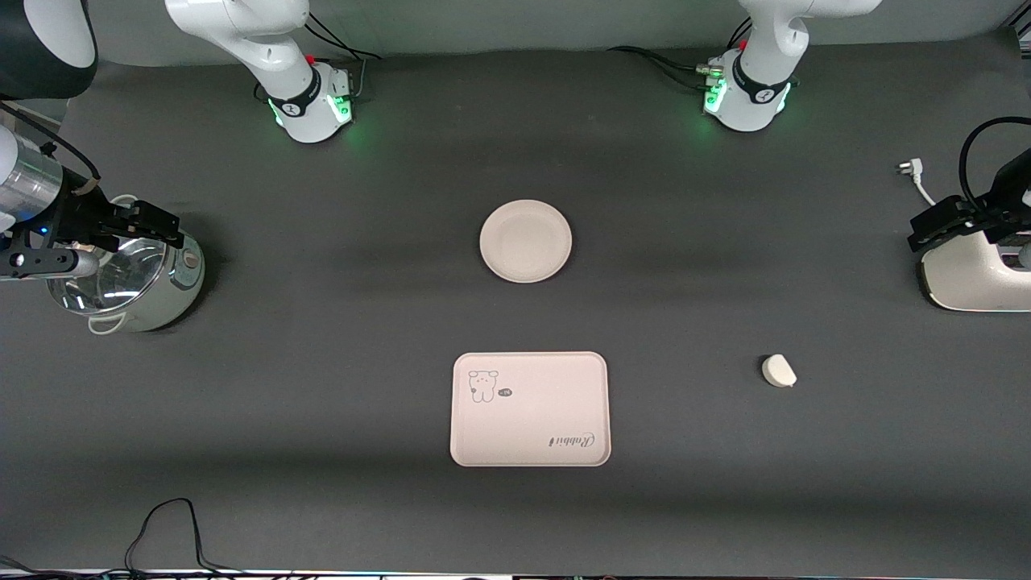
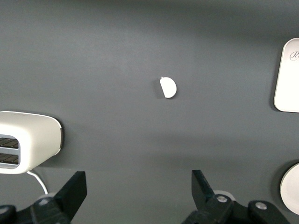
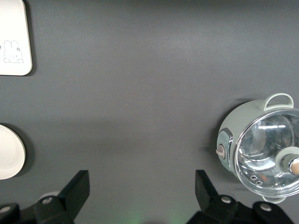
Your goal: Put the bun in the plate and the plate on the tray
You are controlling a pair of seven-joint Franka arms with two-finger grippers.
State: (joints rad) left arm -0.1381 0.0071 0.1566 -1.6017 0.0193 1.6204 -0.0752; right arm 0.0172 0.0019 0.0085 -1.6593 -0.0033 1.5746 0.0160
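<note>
Nothing is done yet: bun [image 1: 778, 370] lies bare on the table toward the left arm's end, plate [image 1: 525, 241] sits empty, farther from the camera than the vacant tray [image 1: 530, 408], while left gripper [image 2: 139, 198] and right gripper [image 3: 142, 198] hover wide open, empty.

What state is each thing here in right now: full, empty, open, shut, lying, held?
Small off-white bun: lying loose on the table, toward the left arm's end.
Round cream-beige plate: empty, on the table.
Pinkish-cream rectangular tray: empty, nearer the front camera than the plate.
Pale green pot with glass lid: lid on.
White toaster: slots up.
Left gripper: open, holding nothing.
Right gripper: open, holding nothing.
</note>
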